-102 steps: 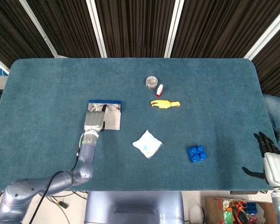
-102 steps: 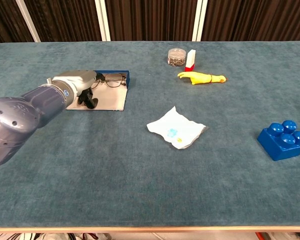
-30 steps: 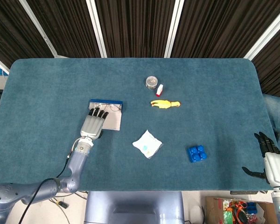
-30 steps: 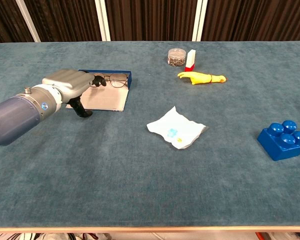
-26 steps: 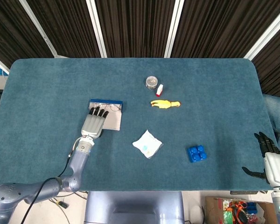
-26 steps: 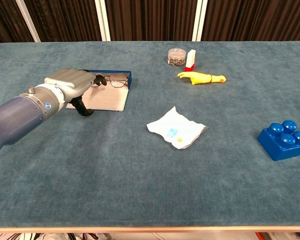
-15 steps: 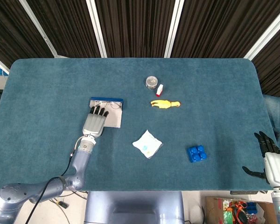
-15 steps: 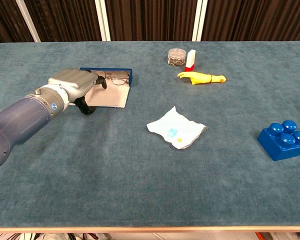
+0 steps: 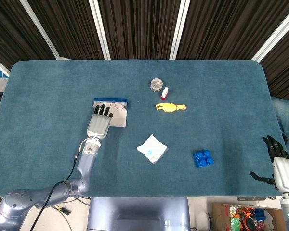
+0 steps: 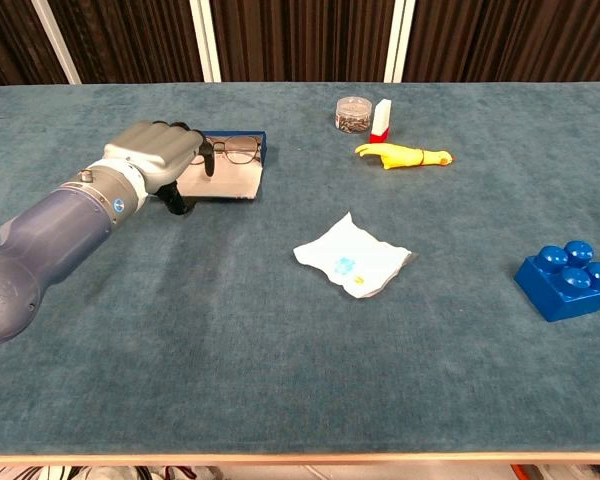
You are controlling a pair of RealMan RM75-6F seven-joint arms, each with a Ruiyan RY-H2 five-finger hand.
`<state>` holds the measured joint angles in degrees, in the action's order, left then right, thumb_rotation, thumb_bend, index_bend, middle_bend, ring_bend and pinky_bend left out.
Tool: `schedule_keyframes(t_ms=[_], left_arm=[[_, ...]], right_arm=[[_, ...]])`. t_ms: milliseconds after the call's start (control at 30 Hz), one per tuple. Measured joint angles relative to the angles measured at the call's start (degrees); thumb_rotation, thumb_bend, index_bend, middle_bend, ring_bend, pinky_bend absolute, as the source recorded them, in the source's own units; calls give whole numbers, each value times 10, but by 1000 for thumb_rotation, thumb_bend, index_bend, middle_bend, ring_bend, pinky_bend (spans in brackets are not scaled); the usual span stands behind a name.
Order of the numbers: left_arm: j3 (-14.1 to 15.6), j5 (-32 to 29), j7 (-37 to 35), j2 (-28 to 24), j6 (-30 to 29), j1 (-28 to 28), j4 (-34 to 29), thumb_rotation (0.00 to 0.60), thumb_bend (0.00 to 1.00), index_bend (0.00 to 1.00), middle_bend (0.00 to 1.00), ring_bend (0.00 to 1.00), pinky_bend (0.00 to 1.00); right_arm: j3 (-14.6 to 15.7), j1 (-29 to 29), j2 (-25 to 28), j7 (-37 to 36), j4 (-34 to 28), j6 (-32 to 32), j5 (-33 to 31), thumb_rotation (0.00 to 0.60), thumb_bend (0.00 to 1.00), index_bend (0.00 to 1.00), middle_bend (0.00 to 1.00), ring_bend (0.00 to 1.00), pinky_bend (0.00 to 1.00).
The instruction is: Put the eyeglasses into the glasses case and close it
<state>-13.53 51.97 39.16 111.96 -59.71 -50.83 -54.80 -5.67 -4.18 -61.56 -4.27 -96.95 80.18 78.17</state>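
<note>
Over on the left side of the table (image 9: pixel 48 86), the left hand (image 9: pixel 99 125) holds the near edge of the pale lid of the glasses case (image 9: pixel 119 119) between thumb and fingers, lifting it. Compared with a second ago, the hand has slid further toward the far edge of the table, and the visible lid panel has shrunk: it looks as though the lid is being swung up and over toward the blue tray. The eyeglasses (image 10: pixel 238 150) are already inside the case, lying against its blue far wall, lenses showing just past the fingertips. So the first half of the job seems done, and the closing is underway but not finished; the case is still open.

Moving right, a crumpled white packet (image 10: pixel 353 258) lies near the middle of the table, with a small clear jar (image 10: pixel 353 112), a red-and-white bottle (image 10: pixel 381 120) and a yellow rubber chicken (image 10: pixel 402 155) further back. A blue brick (image 10: pixel 568 279) sits toward the right edge.

At the table's near right corner, the right hand (image 9: pixel 278 166) hangs idle off the edge, fingers apart, holding nothing.
</note>
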Motion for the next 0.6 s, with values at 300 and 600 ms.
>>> schedule_keyframes(t_ms=[300, 600], left_arm=[[-17, 3, 1, 11, 2, -9, 35, 600, 412, 380, 128, 40, 89], [-31, -1, -8, 26, 16, -15, 80, 600, 427, 451, 133, 40, 89]], right_arm=[[0, 0, 1, -3, -1, 0, 0, 600, 123, 9, 0, 81, 186], [0, 1, 1, -4, -2, -1, -2, 600, 123, 9, 0, 81, 186]])
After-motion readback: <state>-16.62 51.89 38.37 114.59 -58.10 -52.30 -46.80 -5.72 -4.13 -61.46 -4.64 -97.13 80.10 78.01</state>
